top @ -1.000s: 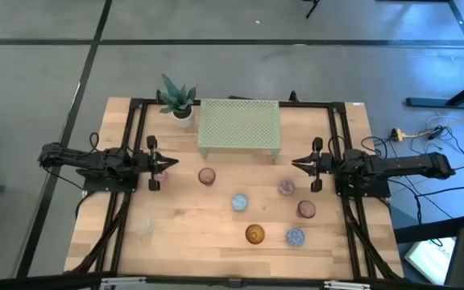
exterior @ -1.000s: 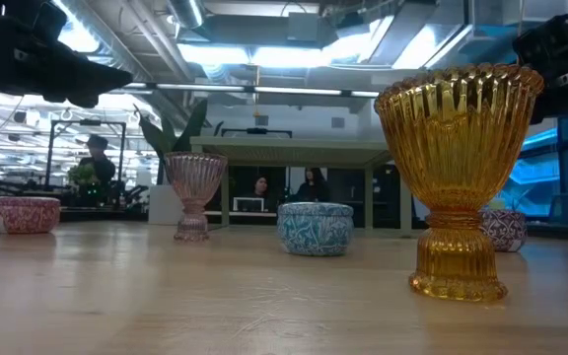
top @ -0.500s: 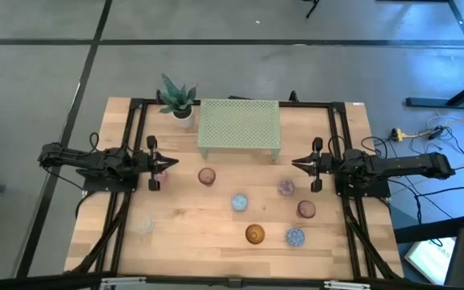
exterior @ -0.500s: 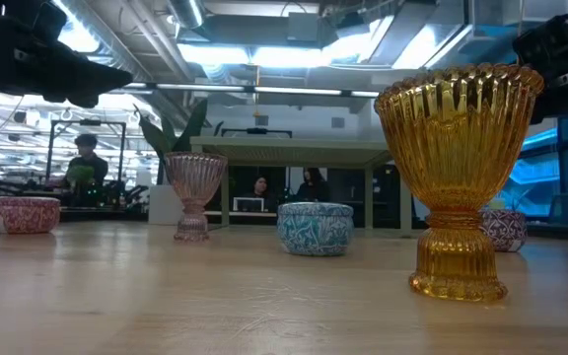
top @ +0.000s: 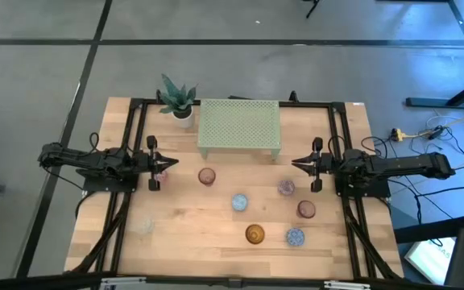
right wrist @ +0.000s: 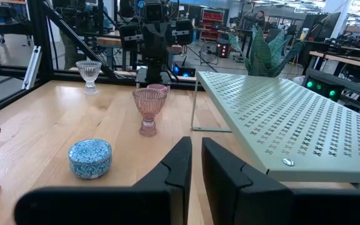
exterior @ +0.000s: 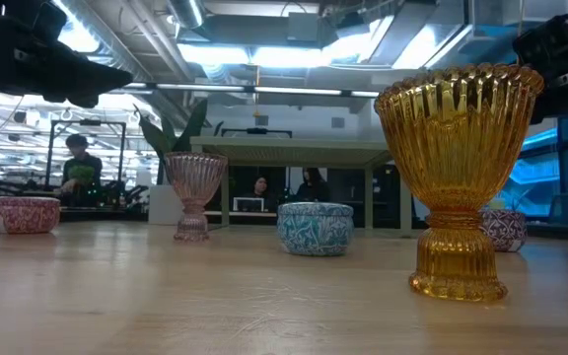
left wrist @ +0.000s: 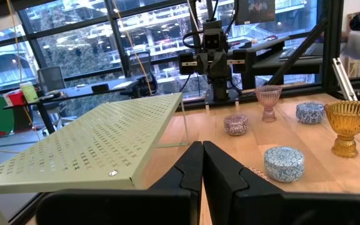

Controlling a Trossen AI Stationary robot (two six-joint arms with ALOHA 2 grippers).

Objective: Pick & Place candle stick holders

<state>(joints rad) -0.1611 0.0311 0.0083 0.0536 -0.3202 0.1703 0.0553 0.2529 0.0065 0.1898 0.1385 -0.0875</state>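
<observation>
1. I see the left gripper (top: pixel 170 163) hovering at the table's left side, fingers pressed together on nothing; it partly hides a small red-speckled cup (top: pixel 160 174) in the high view.
2. The right gripper (top: pixel 296 163) hovers opposite, fingers nearly touching, empty.
3. On the wooden table (top: pixel 192 225): ribbed pink glass goblet (top: pixel 207 176), blue mosaic round cup (top: pixel 239 202), ribbed amber glass goblet (top: pixel 254 234) nearest the front edge.
4. A clear glass goblet (top: pixel 145 227) at front left is barely discernible from above.
5. The pale green perforated stand (top: pixel 239 126) hides the table beneath it.
</observation>
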